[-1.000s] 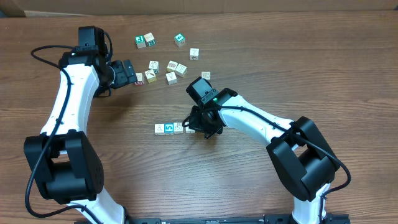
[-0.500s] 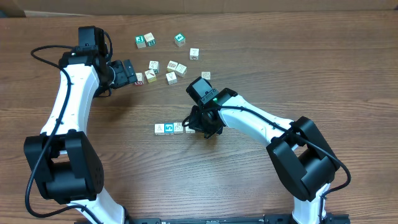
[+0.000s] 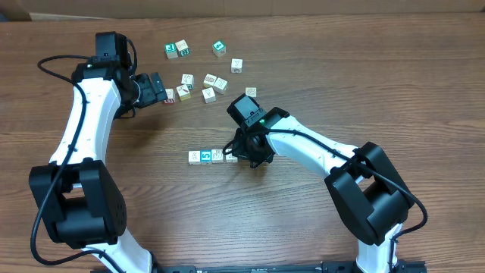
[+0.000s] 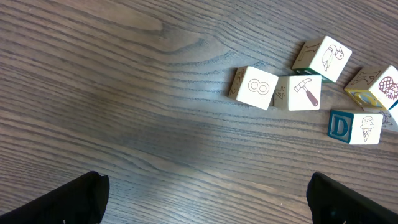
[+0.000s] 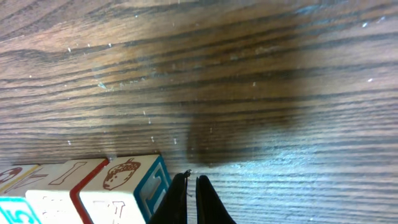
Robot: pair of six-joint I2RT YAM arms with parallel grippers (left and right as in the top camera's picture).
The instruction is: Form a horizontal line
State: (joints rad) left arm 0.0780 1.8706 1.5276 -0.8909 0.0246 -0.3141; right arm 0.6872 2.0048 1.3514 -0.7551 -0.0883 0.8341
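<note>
Right end effector point(image 5: 192, 186) closed beside acorn cube point(image 5: 124, 177) | overhead hides closure

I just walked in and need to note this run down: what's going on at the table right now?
Two robot arms are working at a brown wooden table. The right pincer, shut, sits at the right end of a short row of small wooden picture cubes, right beside the acorn-printed cube. The row includes a blue-faced cube with a white 5. The left pincer is open and empty, next to the loose cubes scattered at the far side.
</note>
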